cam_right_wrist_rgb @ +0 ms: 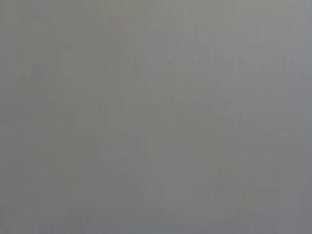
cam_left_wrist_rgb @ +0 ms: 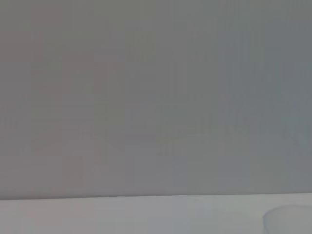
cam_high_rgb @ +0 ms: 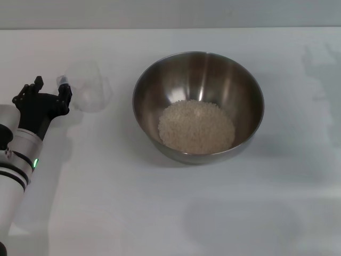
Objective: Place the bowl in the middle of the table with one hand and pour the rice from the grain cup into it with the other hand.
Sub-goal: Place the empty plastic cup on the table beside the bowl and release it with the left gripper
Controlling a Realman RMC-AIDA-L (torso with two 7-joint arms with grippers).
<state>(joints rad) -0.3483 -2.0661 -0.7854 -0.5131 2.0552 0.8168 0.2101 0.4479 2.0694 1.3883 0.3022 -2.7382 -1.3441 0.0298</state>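
The steel bowl (cam_high_rgb: 198, 106) stands in the middle of the white table (cam_high_rgb: 106, 202). A heap of white rice (cam_high_rgb: 196, 127) lies in its bottom. The clear grain cup (cam_high_rgb: 88, 88) stands on the table to the left of the bowl and looks empty. My left gripper (cam_high_rgb: 51, 85) is just left of the cup, its fingers spread apart, one fingertip (cam_high_rgb: 65, 89) close beside the cup's handle side. A faint curved edge of the cup (cam_left_wrist_rgb: 287, 219) shows in the left wrist view. My right gripper is out of view.
The table's far edge meets a grey wall (cam_high_rgb: 170, 13) at the back. The right wrist view shows only plain grey.
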